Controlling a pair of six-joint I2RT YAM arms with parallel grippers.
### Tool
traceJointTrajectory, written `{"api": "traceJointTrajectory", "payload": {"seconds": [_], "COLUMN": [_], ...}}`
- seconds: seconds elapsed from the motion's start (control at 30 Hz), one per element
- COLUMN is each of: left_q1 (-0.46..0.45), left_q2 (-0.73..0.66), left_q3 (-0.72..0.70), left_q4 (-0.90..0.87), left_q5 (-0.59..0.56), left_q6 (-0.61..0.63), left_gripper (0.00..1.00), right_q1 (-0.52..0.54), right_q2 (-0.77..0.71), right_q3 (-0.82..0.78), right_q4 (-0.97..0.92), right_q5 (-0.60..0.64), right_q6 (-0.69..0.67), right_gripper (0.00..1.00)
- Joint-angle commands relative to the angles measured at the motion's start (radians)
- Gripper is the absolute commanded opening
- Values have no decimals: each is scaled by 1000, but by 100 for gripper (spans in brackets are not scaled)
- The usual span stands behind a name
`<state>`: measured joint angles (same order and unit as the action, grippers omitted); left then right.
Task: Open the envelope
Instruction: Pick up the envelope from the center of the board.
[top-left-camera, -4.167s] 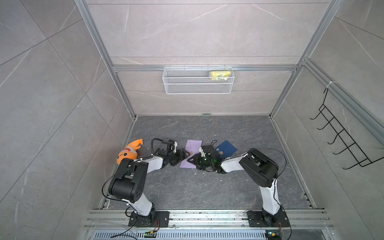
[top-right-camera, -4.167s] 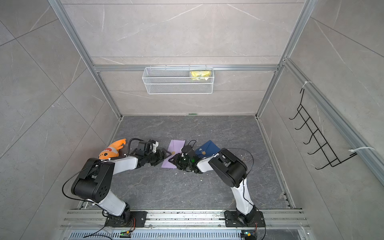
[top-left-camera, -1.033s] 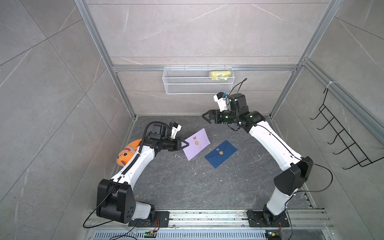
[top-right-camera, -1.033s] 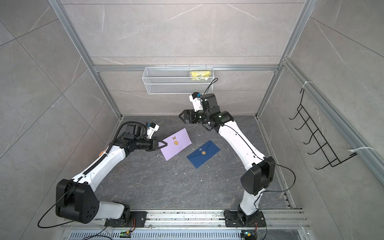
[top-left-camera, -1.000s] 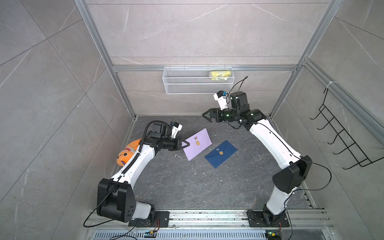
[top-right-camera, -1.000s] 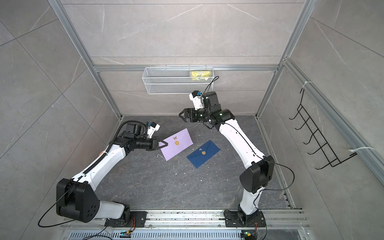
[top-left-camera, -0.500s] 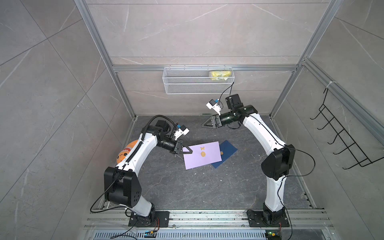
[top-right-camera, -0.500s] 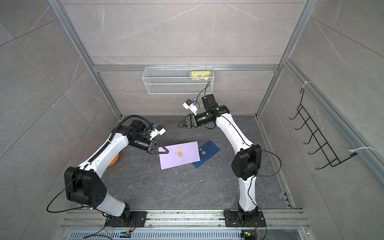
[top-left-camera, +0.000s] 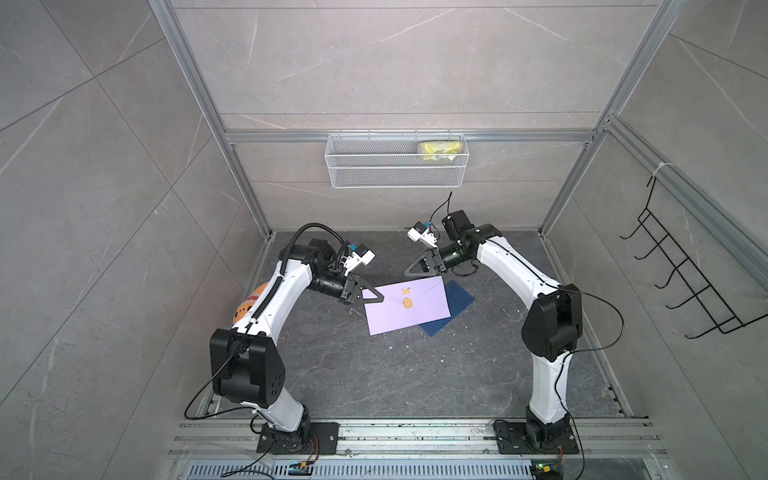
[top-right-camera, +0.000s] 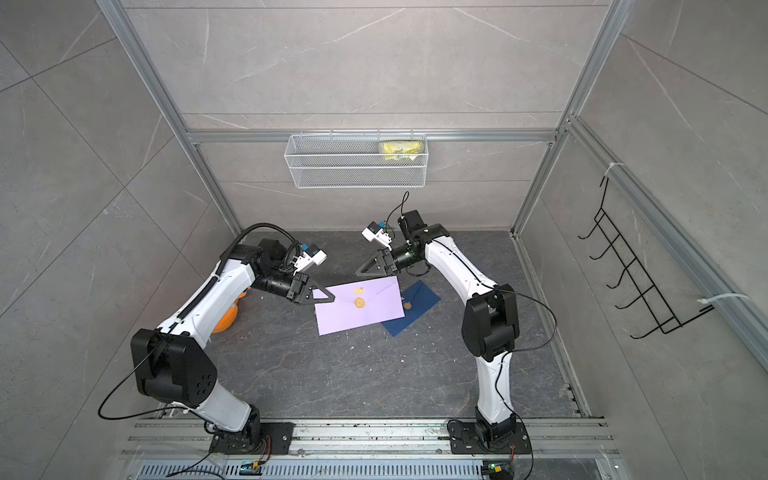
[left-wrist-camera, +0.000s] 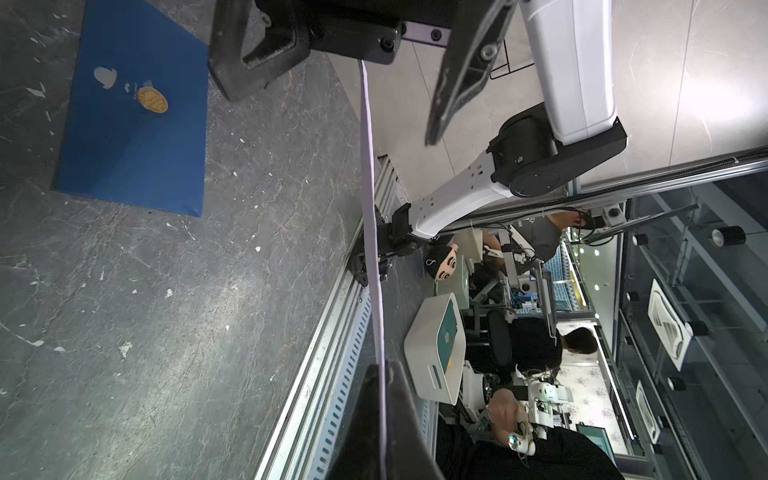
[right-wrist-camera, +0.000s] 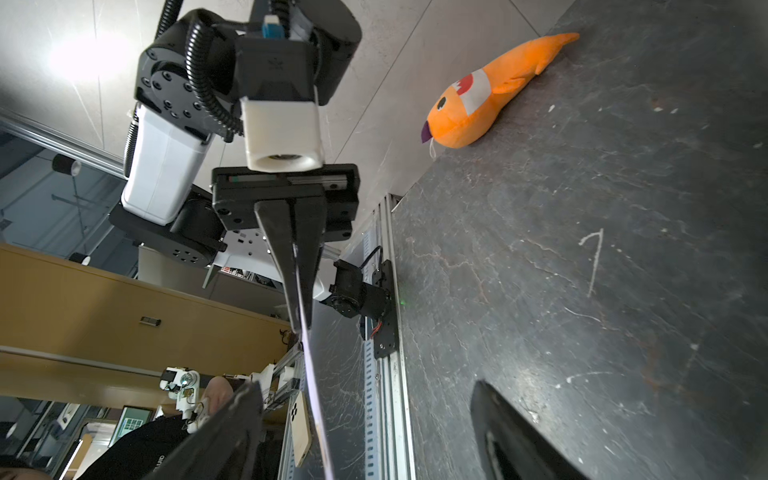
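We have the lilac envelope (top-left-camera: 409, 309) pinched at its short edge by the left hand (top-left-camera: 379, 297), which is clenched flat on the paper. The right wrist view shows its two fingers pressed together with the sheet edge-on between them. The envelope hangs clear of the desk (top-left-camera: 374, 374), seal side up. In both top views its far corner overlaps the blue envelope (top-left-camera: 459, 296), which lies on the desk below.

The long axis runs from the left hand across toward the right arm's side. The right hand (top-left-camera: 410, 271) is spread wide and grasps nothing. It sits at the far long edge, just beside the butterfly sticker (top-left-camera: 406, 290) and beyond the gold seal (top-left-camera: 408, 303). In both wrist views the paper's edge lines up between its spread fingers, nearer one than the other.

So the right hand is the nearer to the flap — we judge that it should close there and peel while the left hand anchors the sheet. We cannot tell which way the flap hinges.
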<state>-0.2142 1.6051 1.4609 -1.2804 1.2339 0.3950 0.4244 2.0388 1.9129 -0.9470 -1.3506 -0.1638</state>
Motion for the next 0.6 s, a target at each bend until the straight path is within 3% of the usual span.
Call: {"api": "traceJointTrajectory", "payload": {"seconds": [0.0, 0.2, 0.27, 0.37, 0.57], "left_q1": [3, -2, -4, -4, -5], "left_q2": [-20, -6, -4, -9, -18], "left_q3": [-3, 0, 4, 11, 11], "left_q4": [-9, 14, 14, 13, 16], "left_q5": [36, -3, -9, -8, -14], "left_q6": [17, -22, -26, -26, -24], "left_gripper": [0, 0, 0, 0, 0], "right_q1": [24, 45, 45, 46, 82], "right_q2": [20, 67, 116, 246, 288], "right_q3": [9, 94, 174, 383, 425], "right_q4": [-51, -266, -437, -819, -821], "right_q5": [-64, -104, -123, -172, -133], "right_q6": [-58, -240, -364, -668, -639], "right_gripper": [79, 66, 57, 51, 48]}}
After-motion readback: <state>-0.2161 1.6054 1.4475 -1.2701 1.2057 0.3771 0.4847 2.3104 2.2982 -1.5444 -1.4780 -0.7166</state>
